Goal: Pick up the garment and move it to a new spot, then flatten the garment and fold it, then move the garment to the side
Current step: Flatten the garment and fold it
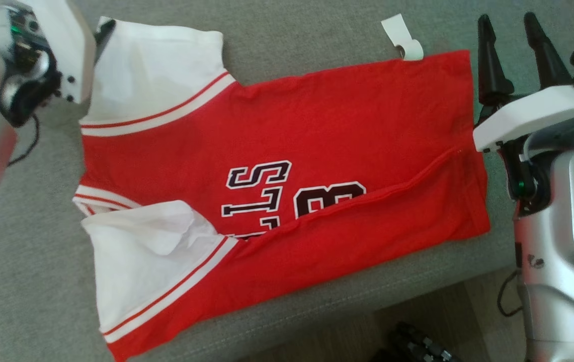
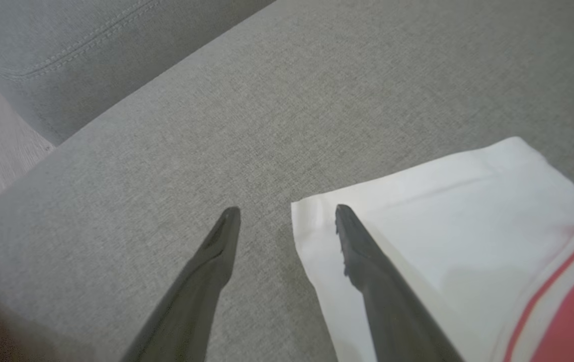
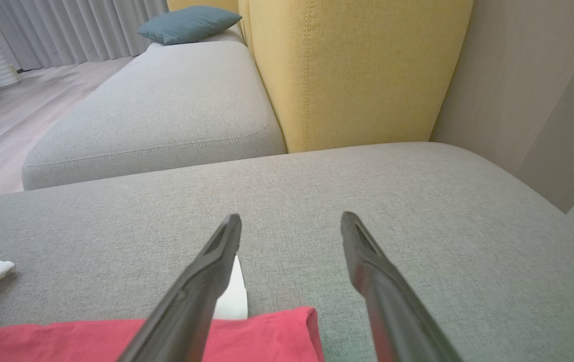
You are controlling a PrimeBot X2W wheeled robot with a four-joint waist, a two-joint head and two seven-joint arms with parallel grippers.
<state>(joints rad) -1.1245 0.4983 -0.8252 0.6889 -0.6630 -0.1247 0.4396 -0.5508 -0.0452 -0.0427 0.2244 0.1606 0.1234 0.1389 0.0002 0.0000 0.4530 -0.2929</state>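
Note:
The garment (image 1: 317,136) is a red jersey with white sleeves and dark lettering, spread on the grey sofa seat (image 1: 30,261). Its near long side is folded up over part of the lettering. My left gripper (image 2: 287,211) is open at the far white sleeve (image 2: 442,216), with one finger over the sleeve's corner and the other over bare cushion. In the head view its wrist (image 1: 40,55) sits at the upper left. My right gripper (image 1: 507,20) stands open just beyond the red hem (image 3: 166,337), nothing between its fingers (image 3: 292,217).
A white tag (image 1: 402,35) pokes out at the hem's far corner. The seat's front edge (image 1: 317,306) runs close under the garment, with floor and a dark object (image 1: 417,347) below. A yellow backrest (image 3: 357,70), a second grey seat (image 3: 151,110) and a blue pillow (image 3: 188,22) lie beyond.

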